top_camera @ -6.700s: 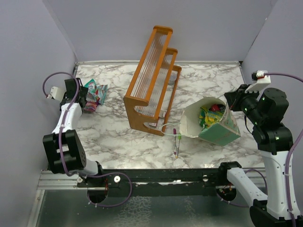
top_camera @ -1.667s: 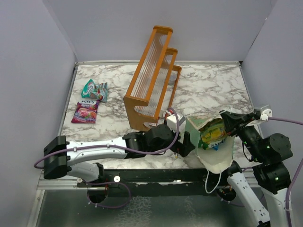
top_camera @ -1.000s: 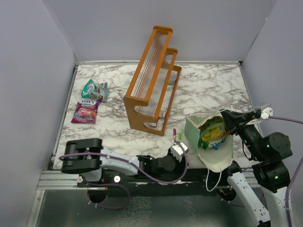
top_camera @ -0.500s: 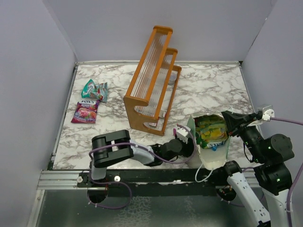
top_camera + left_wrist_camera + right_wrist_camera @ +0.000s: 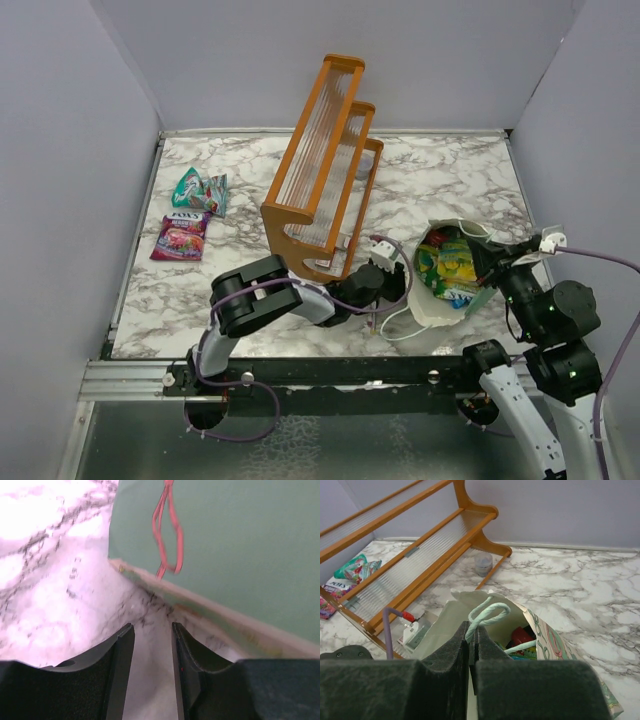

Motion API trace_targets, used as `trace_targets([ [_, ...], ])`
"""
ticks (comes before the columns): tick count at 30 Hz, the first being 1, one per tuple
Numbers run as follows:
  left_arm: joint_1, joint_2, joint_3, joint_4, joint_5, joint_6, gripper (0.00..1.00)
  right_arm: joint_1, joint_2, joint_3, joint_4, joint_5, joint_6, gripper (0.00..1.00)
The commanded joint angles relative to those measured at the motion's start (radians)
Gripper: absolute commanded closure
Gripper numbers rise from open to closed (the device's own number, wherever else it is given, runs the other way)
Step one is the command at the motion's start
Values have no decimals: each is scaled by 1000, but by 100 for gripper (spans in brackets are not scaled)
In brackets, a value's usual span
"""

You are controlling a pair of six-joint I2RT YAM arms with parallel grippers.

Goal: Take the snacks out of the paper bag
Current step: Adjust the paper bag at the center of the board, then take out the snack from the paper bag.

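The right gripper (image 5: 471, 652) has its two black fingers pressed flat together on the pale twisted cord handle (image 5: 487, 614) of the mint-green paper gift bag (image 5: 432, 312), and the cord loops up out of the pinch. The bag lies low on the white-and-grey marbled table (image 5: 440, 180) near its right front corner. Its cream-lined mouth faces upward, showing the shiny foil snack packets (image 5: 447, 265) inside in yellow, green and red. A second cord trails onto the table by the bag's near left side.

The left gripper (image 5: 152, 675) sits low at the bag's left face. Its fingers are only slightly parted, with bare table between them and nothing held. The green paper, marked with a thin red loop, fills the left wrist view just ahead.

The left arm lies stretched across the table's front. Just behind its wrist stands the orange wooden slatted rack (image 5: 320, 170). A small grey cup (image 5: 482, 563) sits just inside the rack's far end. A teal-green packet (image 5: 200, 190) and a magenta packet (image 5: 181, 236) lie close together at the far left.

Half a second ago the bag stood taller and reached nearer the front edge. The left wrist was closer to that edge too. The two loose packets have not moved.
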Motion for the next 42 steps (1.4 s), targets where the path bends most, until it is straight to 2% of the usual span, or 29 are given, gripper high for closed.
trace_targets([
  [1,-2,-99,-78,-86,59,-10,59,3,6,-3,33,41,-22,99],
  [6,-21,-358,-253,-212,107,-14,39,3,-5,-8,47,-36,-48,98],
  [10,-47,-583,-321,-400,140,3,33,3,-12,-29,73,-131,-66,98],
  [16,-69,-863,-293,-669,132,31,27,3,5,-36,97,-249,-68,98],
  [21,-69,-999,-192,-810,87,72,21,3,22,-34,96,-263,-63,98],
  [26,-88,-961,-54,-824,208,134,22,3,13,-36,90,-233,-61,98],
  [30,-165,-857,25,-773,181,188,25,3,1,-40,83,-159,-50,98],
  [36,-201,-636,171,-754,197,260,49,3,-17,-39,72,-128,-49,98],
  [40,-201,-527,235,-744,97,284,62,3,-37,-44,74,-98,-39,98],
  [42,-201,-472,266,-746,23,312,65,3,-44,-48,75,-93,-40,98],
])
